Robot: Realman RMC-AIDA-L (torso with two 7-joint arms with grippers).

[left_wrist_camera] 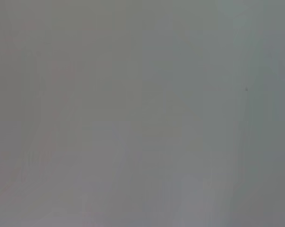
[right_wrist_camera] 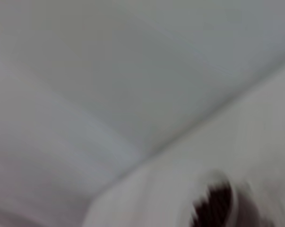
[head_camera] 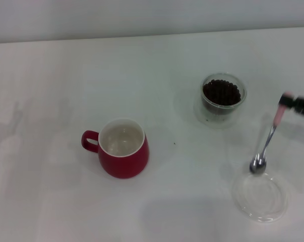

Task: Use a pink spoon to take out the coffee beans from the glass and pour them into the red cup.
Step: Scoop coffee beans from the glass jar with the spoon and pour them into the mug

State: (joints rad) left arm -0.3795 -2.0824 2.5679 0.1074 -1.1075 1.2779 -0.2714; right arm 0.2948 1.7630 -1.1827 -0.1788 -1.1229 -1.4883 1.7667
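The red cup [head_camera: 122, 148] stands left of centre, with a white, empty inside and its handle to the left. The glass [head_camera: 222, 96] stands at the back right, filled with coffee beans [head_camera: 221, 92]. It also shows blurred in the right wrist view [right_wrist_camera: 213, 205]. My right gripper [head_camera: 289, 102] enters from the right edge and is shut on the pink handle of the pink spoon [head_camera: 266, 141]. The spoon hangs bowl down, with its metal bowl just over the far rim of a flat clear dish. My left gripper is out of view.
A flat shallow clear dish [head_camera: 260, 197] lies at the front right, below the spoon. The white table [head_camera: 51, 65] reaches back to a pale wall. The left wrist view shows only a blank pale surface.
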